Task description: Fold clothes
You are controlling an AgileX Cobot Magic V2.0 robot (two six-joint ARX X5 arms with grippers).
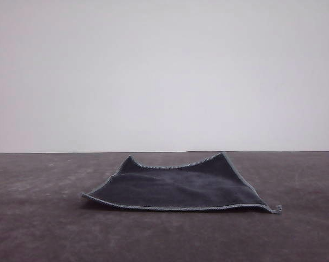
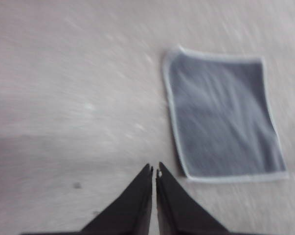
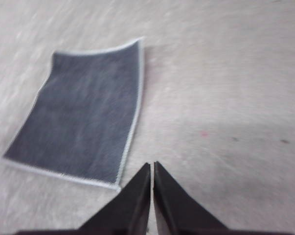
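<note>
we see the cloth point(image 1: 178, 188) lying flat, unfolded, dark face up, mid desk point(image 1: 39, 229), w/ far corners curling up. left end effector point(image 2: 154, 171) & right end effector point(image 3: 151, 165) both clenched on nothing, hovering well above the desk, away from the cloth, prob. staged to pinch it.

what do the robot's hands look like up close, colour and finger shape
In each wrist view, the left hand and the right hand look alike: two flat, matte black fingers, broad at the base and tapering to sharp triangular points. No markings, labels or cables are visible on them, though both pictures are somewhat blurred.
</note>
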